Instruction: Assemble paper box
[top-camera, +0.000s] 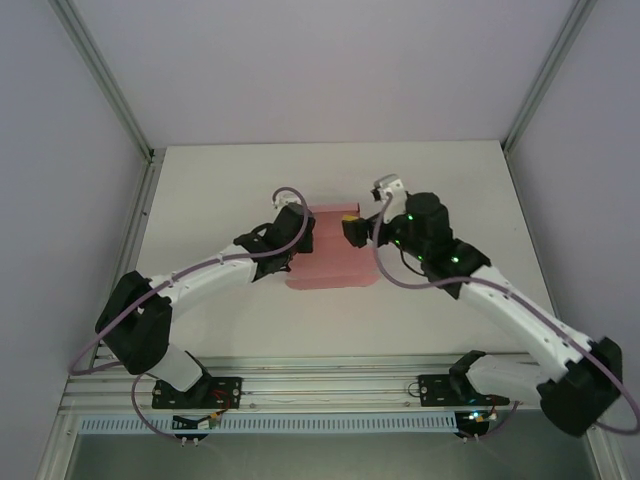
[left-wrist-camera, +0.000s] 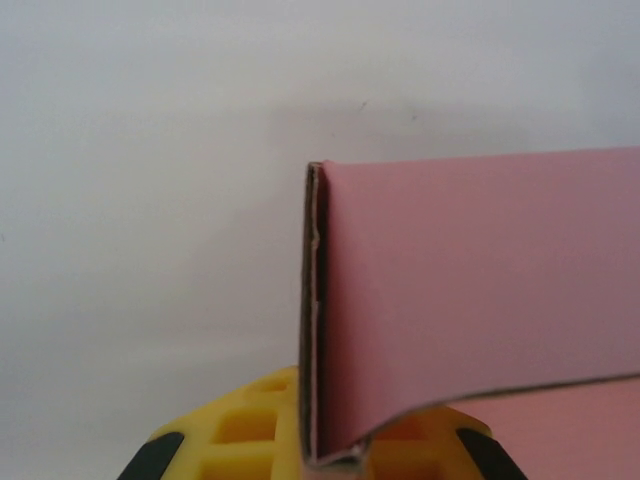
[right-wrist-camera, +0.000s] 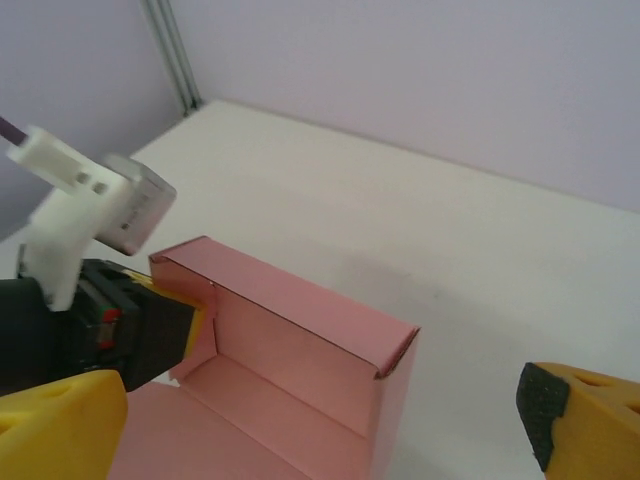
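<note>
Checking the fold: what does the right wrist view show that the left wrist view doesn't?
Right wrist view: the paper box as a whole, with its far and side walls raised, and the right gripper open wide. Left wrist view: a close look at one wall's brown cut edge. Both: pink paperboard, with the left gripper shut on that wall.

A white table (top-camera: 220, 320) stands between pale lilac walls (top-camera: 300, 60). A metal post (top-camera: 104, 75) rises at its far left corner and another post (top-camera: 545, 75) at the far right. A slotted metal rail (top-camera: 330, 385) runs along the near edge.
</note>
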